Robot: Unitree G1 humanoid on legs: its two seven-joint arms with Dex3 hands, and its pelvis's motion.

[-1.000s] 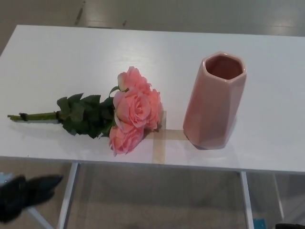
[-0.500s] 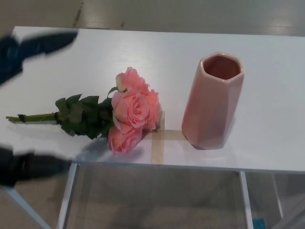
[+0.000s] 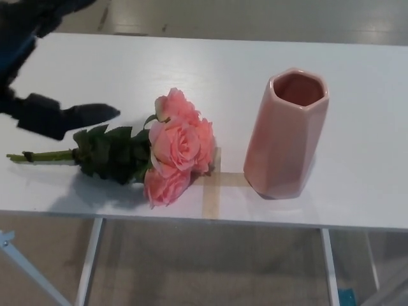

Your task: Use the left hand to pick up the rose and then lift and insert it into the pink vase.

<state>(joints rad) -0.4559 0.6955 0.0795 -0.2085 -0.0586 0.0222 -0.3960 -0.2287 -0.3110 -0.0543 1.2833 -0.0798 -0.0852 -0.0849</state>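
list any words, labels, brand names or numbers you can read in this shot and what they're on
None: no readable text anywhere.
The pink vase is plain, with no label or mark.
The roses, the white table and the tan tape cross carry no writing.
The left robot hand shows no markings; it is blurred.

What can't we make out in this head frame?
- Left hand: head view, motion-blurred and cut off by the left and top edges; its pose is unreadable.
- Right hand: not in view.
- Pink vase interior: its own wall hides the bottom.
- Rose stems: where they join the blooms is hidden by the leaves.
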